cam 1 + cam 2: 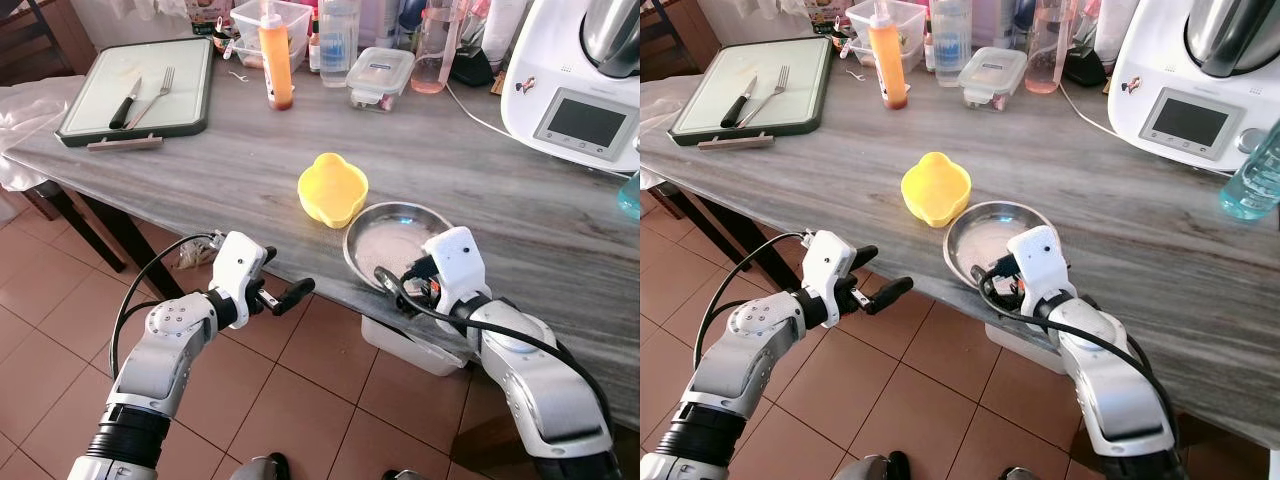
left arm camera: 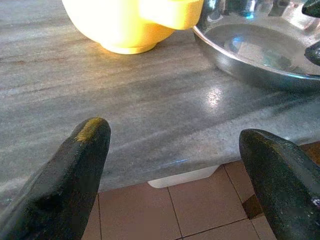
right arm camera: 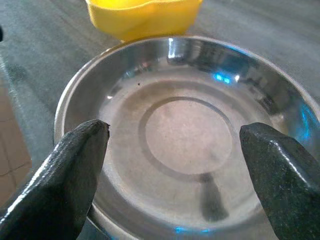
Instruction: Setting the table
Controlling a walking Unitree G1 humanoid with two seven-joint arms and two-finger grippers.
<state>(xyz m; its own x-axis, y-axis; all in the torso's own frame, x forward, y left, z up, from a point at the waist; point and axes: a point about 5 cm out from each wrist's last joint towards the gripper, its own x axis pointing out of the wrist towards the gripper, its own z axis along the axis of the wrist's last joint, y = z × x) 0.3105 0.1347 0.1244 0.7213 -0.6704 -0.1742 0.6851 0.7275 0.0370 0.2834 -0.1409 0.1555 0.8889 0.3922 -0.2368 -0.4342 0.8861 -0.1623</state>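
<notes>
A shallow steel plate (image 1: pixel 392 238) lies near the front edge of the grey table (image 1: pixel 200 170), touching a yellow bowl (image 1: pixel 333 187) just behind it. My right gripper (image 3: pixel 175 134) hangs open just above the plate's near rim, with nothing between its fingers (image 3: pixel 80 155). My left gripper (image 1: pixel 284 276) stands open and empty in front of the table edge, left of the plate, facing the bowl (image 2: pixel 135 22) and plate (image 2: pixel 260 50). A black-handled knife (image 1: pixel 125 103) and a fork (image 1: pixel 155 95) lie on a white board (image 1: pixel 95 120) at the far left.
An orange bottle (image 1: pixel 275 60), plastic boxes (image 1: pixel 380 75) and bottles crowd the back of the table. A white kitchen machine (image 1: pixel 575 100) stands at the back right, with a blue bottle (image 1: pixel 1255 175) beside it. A white bin (image 1: pixel 410 345) sits on the tiled floor under the table.
</notes>
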